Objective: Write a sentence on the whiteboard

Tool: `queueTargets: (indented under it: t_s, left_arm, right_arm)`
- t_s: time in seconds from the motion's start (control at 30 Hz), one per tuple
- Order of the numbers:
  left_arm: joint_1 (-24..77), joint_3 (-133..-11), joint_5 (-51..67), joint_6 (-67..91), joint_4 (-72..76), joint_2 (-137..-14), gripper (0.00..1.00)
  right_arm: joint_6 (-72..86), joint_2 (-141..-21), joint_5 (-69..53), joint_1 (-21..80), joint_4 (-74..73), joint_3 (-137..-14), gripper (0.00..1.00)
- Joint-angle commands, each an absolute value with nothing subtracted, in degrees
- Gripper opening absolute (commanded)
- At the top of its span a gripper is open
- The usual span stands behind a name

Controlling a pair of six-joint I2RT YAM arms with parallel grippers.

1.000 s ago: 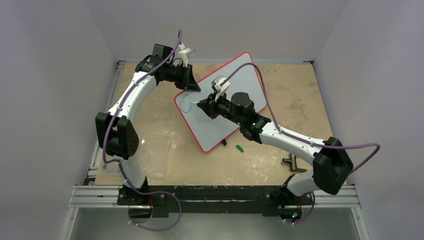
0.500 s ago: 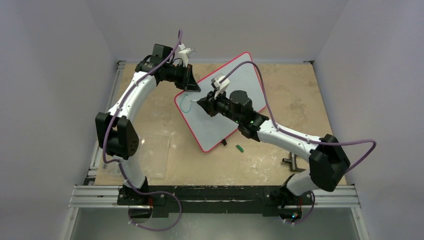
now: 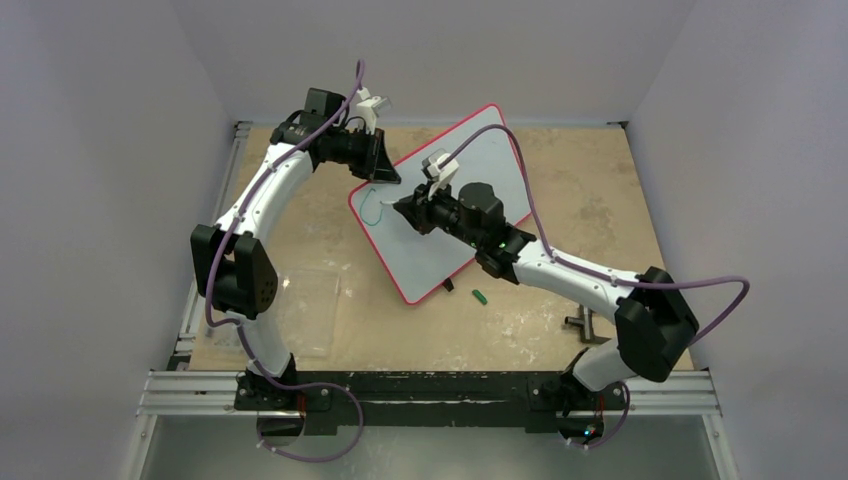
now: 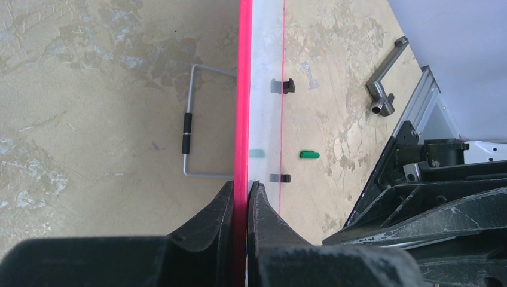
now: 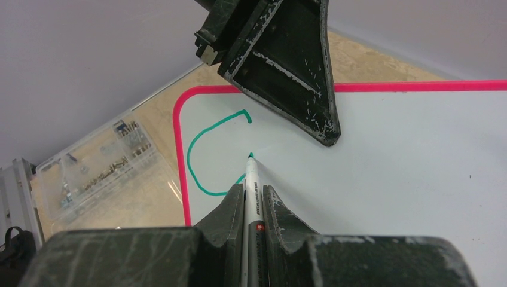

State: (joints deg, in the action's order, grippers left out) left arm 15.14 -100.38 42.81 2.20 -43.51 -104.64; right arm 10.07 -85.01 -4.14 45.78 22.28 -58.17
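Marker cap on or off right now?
Off. The marker in the right fingers shows a bare teal tip at the whiteboard, beside a green stroke.

2 white arms with black joints stand side by side at the near edge of the worktop [image 3: 600,200]. The left arm [image 3: 262,190] rises from its base, bends at a black elbow out to the left, then reaches away and to the right. Its left gripper [image 4: 240,188] has both dark fingers pinched onto the red rim of the whiteboard [image 4: 242,89]. The right arm [image 3: 580,280] bends at an elbow far out to the right, its forearm stretching left and away. The right gripper [image 5: 254,191] is clamped around a marker [image 5: 249,173], tip pointing past the fingertips. The 2 grippers sit near each other.
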Motion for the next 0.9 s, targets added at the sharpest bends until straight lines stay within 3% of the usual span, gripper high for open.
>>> queueTargets:
  t_s: [0.0, 0.3, 0.87]
  left_arm:
    - [15.6, -99.0, 31.1, -4.0, -45.1, -103.7, 0.0]
    - [15.6, -99.0, 31.1, -4.0, -45.1, -103.6, 0.0]
    - [15.9, -98.9, 31.0, -4.1, -45.0, -103.4, 0.0]
  right_arm:
    - [10.3, -83.6, -4.3, 45.6, 23.8, -55.1, 0.0]
    - [10.3, -81.4, -0.5, 45.6, 22.5, -53.3, 0.0]
    - [9.4, -84.6, 1.8, 45.6, 20.0, -61.2, 0.0]
